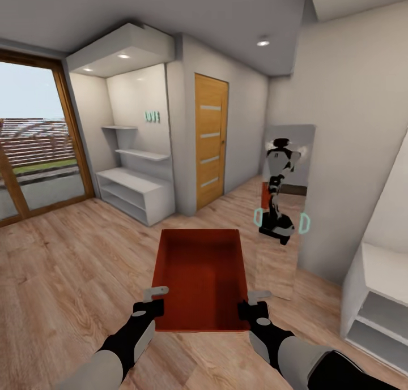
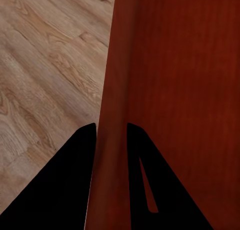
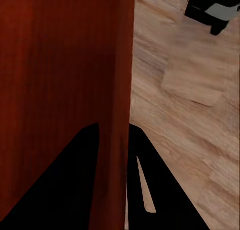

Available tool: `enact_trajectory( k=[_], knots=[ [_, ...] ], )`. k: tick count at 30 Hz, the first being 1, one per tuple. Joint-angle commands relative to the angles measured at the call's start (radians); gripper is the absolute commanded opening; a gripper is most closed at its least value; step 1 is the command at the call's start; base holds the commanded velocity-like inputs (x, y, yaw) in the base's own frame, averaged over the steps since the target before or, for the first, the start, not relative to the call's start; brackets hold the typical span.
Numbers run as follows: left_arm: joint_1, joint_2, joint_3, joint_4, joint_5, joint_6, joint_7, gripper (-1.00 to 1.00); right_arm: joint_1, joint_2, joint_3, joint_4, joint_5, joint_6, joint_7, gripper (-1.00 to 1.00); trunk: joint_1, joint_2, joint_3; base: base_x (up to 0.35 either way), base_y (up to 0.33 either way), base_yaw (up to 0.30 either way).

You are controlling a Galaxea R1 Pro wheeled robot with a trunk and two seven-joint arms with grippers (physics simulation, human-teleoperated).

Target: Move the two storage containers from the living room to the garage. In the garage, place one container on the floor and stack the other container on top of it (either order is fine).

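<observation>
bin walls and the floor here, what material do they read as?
Storage container: looks like thin stained wood, reddish-brown, with faint straight grain; could be veneer. Each claw, left and right, pinches one thin side wall. Floor: light wood planks, visible grain and seams, satin sheen.

Storage container (image 1: 201, 277) sits dead center; wooden door (image 1: 211, 141) behind it, mirror (image 1: 281, 209) right, shelves (image 1: 133, 175) back-left.
</observation>
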Motion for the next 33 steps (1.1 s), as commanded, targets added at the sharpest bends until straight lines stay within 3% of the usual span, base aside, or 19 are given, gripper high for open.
enact_trajectory(
  k=[1,16,33],
  knots=[
    [-0.001,0.018,0.067,0.0,0.018,0.006,0.012,-1.0,-0.001,-0.025,-0.071,-0.004,0.008,-0.005,-0.002,-1.0,0.001,-0.001,-0.001,0.323,0.0,0.277],
    [-0.001,0.018,0.067,0.0,0.018,0.006,0.012,-1.0,-0.001,-0.025,-0.071,-0.004,0.008,-0.005,-0.002,-1.0,0.001,-0.001,-0.001,0.323,0.0,0.269],
    [-0.001,0.017,0.067,0.0,0.017,0.006,0.012,-1.0,-0.001,-0.025,-0.071,-0.004,0.008,-0.005,0.004,-1.0,0.001,-0.001,-0.001,0.323,0.0,0.016]
  ],
)
